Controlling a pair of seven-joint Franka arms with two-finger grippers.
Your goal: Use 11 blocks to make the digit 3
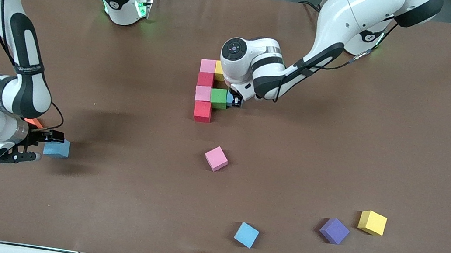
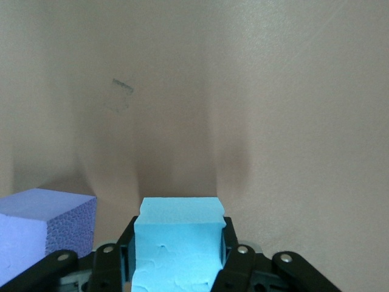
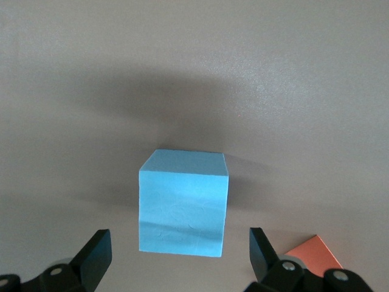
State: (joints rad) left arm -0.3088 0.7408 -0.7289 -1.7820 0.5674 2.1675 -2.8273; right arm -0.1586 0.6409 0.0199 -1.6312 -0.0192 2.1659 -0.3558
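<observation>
A partial figure of joined blocks sits mid-table: pink (image 1: 207, 65), yellow (image 1: 220, 70), red (image 1: 205, 79), pink (image 1: 202, 93), green (image 1: 218, 98), red (image 1: 202, 111). My left gripper (image 1: 236, 100) is shut on a blue block (image 1: 230, 99) beside the green one; in the left wrist view (image 2: 178, 255) the blue block (image 2: 176, 237) sits between the fingers, with a purple block (image 2: 42, 228) beside it. My right gripper (image 1: 44, 146) is open at the right arm's end, its fingertips astride the edge of another blue block (image 1: 58, 149), also shown in the right wrist view (image 3: 182, 204).
Loose blocks lie nearer the front camera: pink (image 1: 216, 158), blue (image 1: 246, 234), purple (image 1: 334, 231), yellow (image 1: 372, 222). An orange cube (image 1: 34, 122) lies beside my right gripper and shows in the right wrist view (image 3: 313, 254).
</observation>
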